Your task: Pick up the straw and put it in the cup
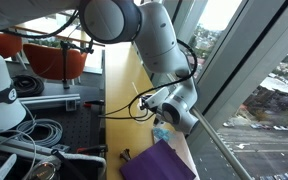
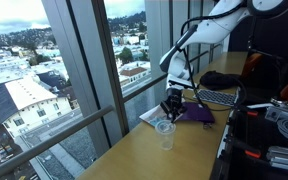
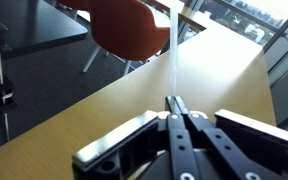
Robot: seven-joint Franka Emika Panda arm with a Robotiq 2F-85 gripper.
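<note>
My gripper (image 3: 173, 99) is shut on a thin white straw (image 3: 173, 55), which sticks straight out from the fingertips over the wooden table (image 3: 214, 75) in the wrist view. In an exterior view the gripper (image 2: 171, 106) hangs just above and slightly behind a clear plastic cup (image 2: 165, 134) that stands upright on the table near the window. The gripper (image 1: 162, 118) also shows close over the cup (image 1: 162, 132) from another side. The cup is out of the wrist view. The straw is too thin to make out in one of the exterior views.
A purple cloth (image 2: 196, 115) lies on the table right behind the cup, also seen in an exterior view (image 1: 159, 160). A keyboard (image 2: 220, 97) lies further back. Window glass and its frame (image 2: 84, 120) run along the table edge. An orange chair (image 3: 134, 30) stands beyond the table.
</note>
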